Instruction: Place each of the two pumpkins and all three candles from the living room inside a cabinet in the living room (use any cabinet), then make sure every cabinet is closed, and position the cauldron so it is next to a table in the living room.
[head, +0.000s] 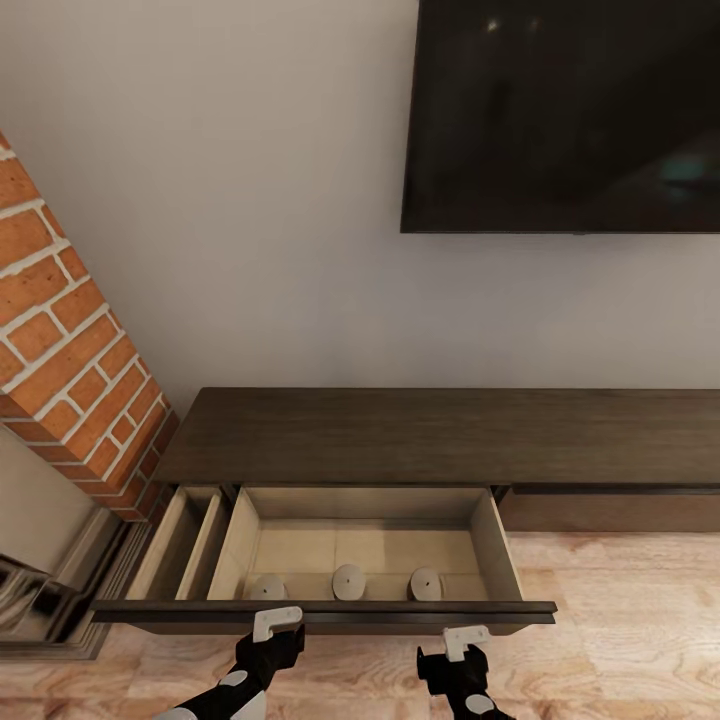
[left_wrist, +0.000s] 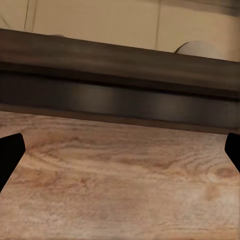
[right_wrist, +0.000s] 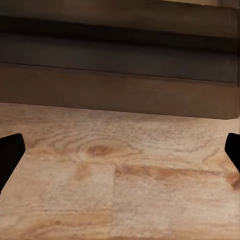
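The long dark brown cabinet (head: 440, 435) stands against the wall with a wide drawer (head: 330, 610) pulled out, pale beige inside. Three grey candles (head: 267, 587) (head: 348, 581) (head: 425, 583) stand in a row just behind the drawer's front panel. My left gripper (head: 270, 642) and right gripper (head: 455, 658) hover low in front of that panel, apart from it. In the left wrist view the left gripper (left_wrist: 120, 155) is open above the floor, with one candle (left_wrist: 197, 47) peeking over the panel. The right gripper (right_wrist: 120, 152) is open too, facing the panel (right_wrist: 120, 55). The pumpkins and the cauldron are out of view.
A narrow second compartment (head: 185, 540) stands open left of the drawer. A red brick column (head: 70, 340) and a shiny hearth edge (head: 40, 600) close off the left. A black TV (head: 565, 110) hangs above. Wooden floor (head: 620, 640) spreads to the right.
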